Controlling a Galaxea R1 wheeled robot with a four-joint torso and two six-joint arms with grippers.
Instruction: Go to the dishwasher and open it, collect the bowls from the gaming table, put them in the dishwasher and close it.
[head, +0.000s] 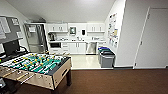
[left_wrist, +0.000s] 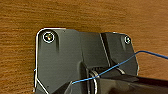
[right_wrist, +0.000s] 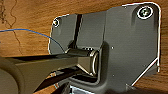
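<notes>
Robot is facing the kitchenette, dishwasher (head: 91, 48) sitting far ahead under the counter, gaming table (head: 35, 66) close at left risking a clip while driving past; gripper states: cannot tell.

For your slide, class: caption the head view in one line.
Table-football table near left; steel-grey dishwasher in the white kitchenette beyond, bins beside it.

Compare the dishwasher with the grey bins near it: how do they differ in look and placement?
The dishwasher is built into the white kitchen cabinets at the back; the bins stand free on the floor against the right wall. The dishwasher has a flat steel-grey front; the bins are darker grey with lids, one blue. Both are closed.
</notes>
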